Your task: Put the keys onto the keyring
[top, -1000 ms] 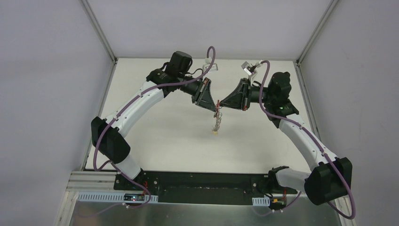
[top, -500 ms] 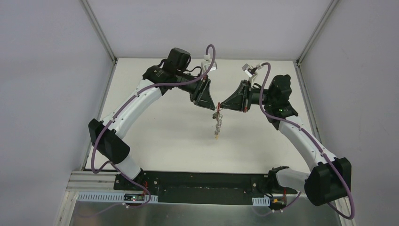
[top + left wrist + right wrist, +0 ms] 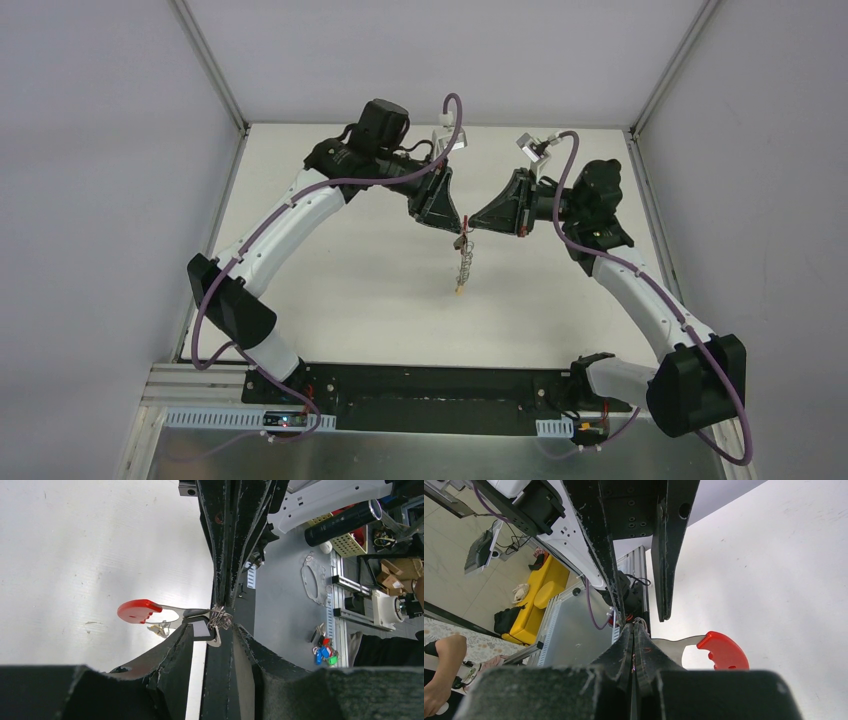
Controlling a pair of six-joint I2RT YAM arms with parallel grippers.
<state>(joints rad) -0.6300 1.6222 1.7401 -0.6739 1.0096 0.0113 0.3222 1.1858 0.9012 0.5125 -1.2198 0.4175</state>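
The keys (image 3: 462, 265) hang in a short chain above the white table (image 3: 340, 280), with the yellow-headed key (image 3: 458, 289) lowest. My right gripper (image 3: 470, 226) is shut on the top of the bunch. In the right wrist view (image 3: 634, 630) its jaws are pressed together, with the red-and-grey strap (image 3: 724, 651) sticking out beside them. My left gripper (image 3: 457, 226) meets it tip to tip and is open. In the left wrist view (image 3: 212, 630) the silver rings (image 3: 221, 617) lie between its fingertips, with the strap (image 3: 137, 611) to the left. The black keyring is hidden.
The arms' black base plate (image 3: 430, 385) runs along the near table edge. Grey walls close in both sides and the back. Off the table, a bench carries a black cylinder (image 3: 345, 520) and a bunch of coloured key tags (image 3: 324, 652).
The left gripper has stayed close to the right gripper's tips. The hanging keys sit slightly lower than a second ago. The right gripper stays shut on them.
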